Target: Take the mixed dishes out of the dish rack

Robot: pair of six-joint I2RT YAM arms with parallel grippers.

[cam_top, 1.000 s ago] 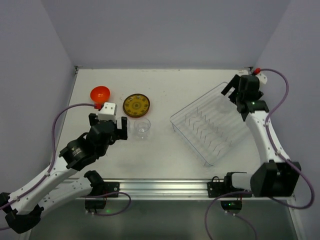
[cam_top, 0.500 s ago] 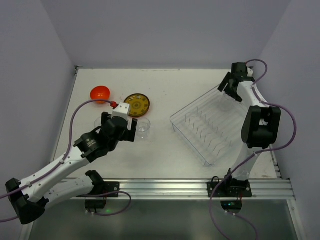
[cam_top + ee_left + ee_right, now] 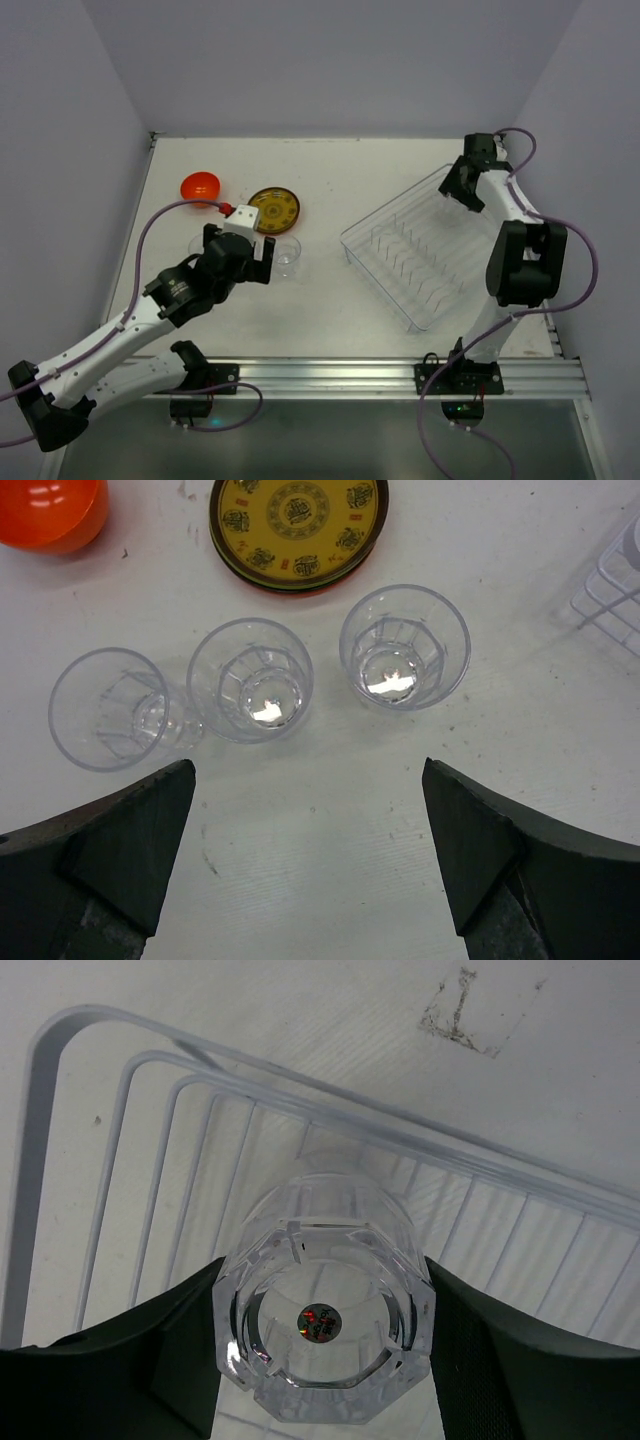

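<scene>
Closest to you, your left gripper [image 3: 308,776] hangs wide open over three clear cups [image 3: 250,679] standing in a row on the table [image 3: 330,880]. It has slid to the right a little in the last second and holds nothing. Just past the cups sit the yellow patterned plate [image 3: 298,530] and the orange bowl [image 3: 50,510]. Farther off to the right, the dish rack [image 3: 420,255] looks bare. At its far corner your right arm has twisted round, and the right gripper [image 3: 467,186] is squeezing the fourth clear cup [image 3: 322,1330]. That looks like the last dish, so it should go by the others.
</scene>
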